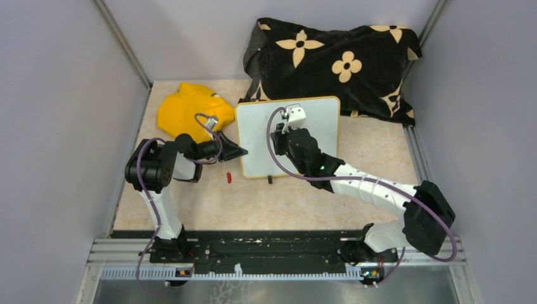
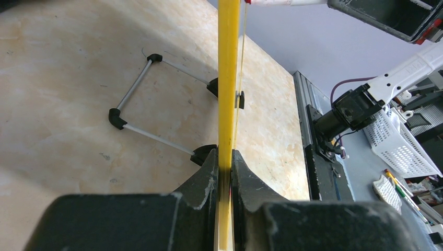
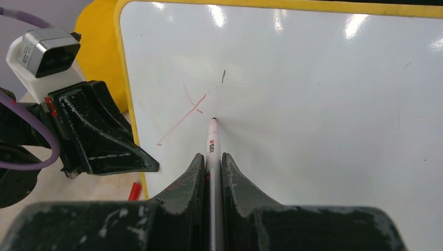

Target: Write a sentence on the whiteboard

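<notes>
The whiteboard point(image 1: 316, 126) stands tilted on the table, with its yellow rim edge-on in the left wrist view point(image 2: 228, 78). My left gripper point(image 1: 239, 152) is shut on the board's left edge point(image 2: 225, 159). My right gripper point(image 1: 285, 125) is shut on a white marker point(image 3: 212, 144), jaws point(image 3: 211, 159) tight around its barrel. The marker's red tip touches the board face point(image 3: 324, 130). Of the sentence, only a thin red Y-shaped stroke point(image 3: 187, 111) shows, just left of the tip. A small dark tick point(image 3: 223, 77) sits above it.
A red marker cap point(image 1: 229, 177) lies on the table by the board's lower left corner. A yellow cloth point(image 1: 187, 111) lies at the back left. A black flowered blanket point(image 1: 335, 63) is behind the board. The board's wire stand point(image 2: 141, 104) rests on the table.
</notes>
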